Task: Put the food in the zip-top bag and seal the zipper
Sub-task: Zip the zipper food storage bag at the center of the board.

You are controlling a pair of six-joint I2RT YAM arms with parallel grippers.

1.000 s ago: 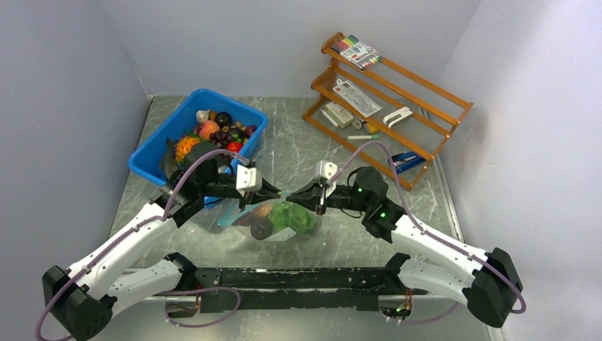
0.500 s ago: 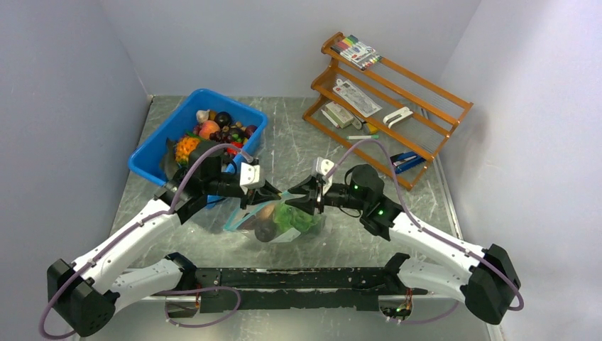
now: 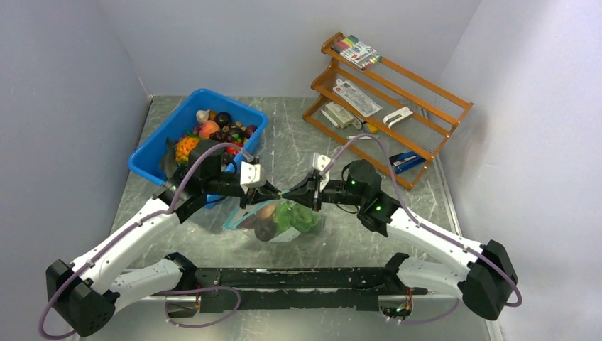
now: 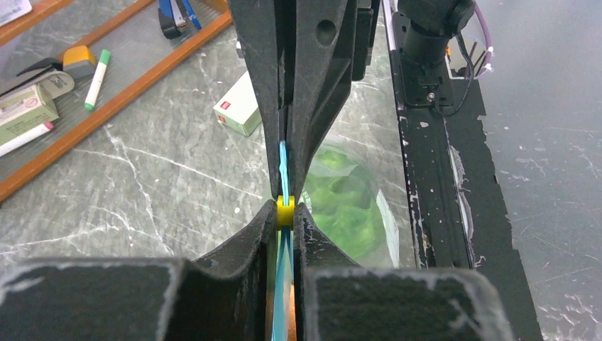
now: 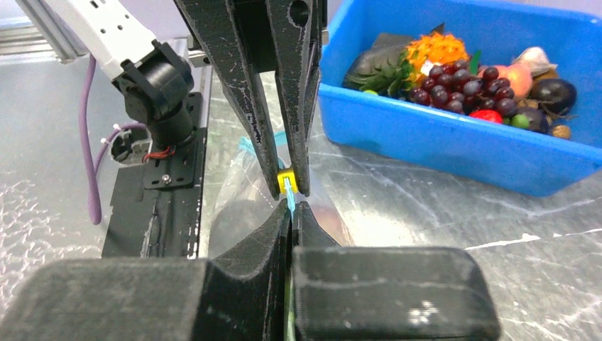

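Fingers shut on both sides: my left fingers clamped the yellow slider, and my right fingers pinched the teal zipper just beside it. Sealing was in hand and, I judged, barely begun. The next move called for a taut strip and a straight first pull. Beneath hung the clear bag, crinkled, with lettuce inside, over the counter.

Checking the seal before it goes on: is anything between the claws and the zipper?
Nothing visible. The left claw is shut on the yellow slider, the right claw on the teal zipper, a short bare stretch between them. If the slider must run that way, the right claw itself would likely block it.
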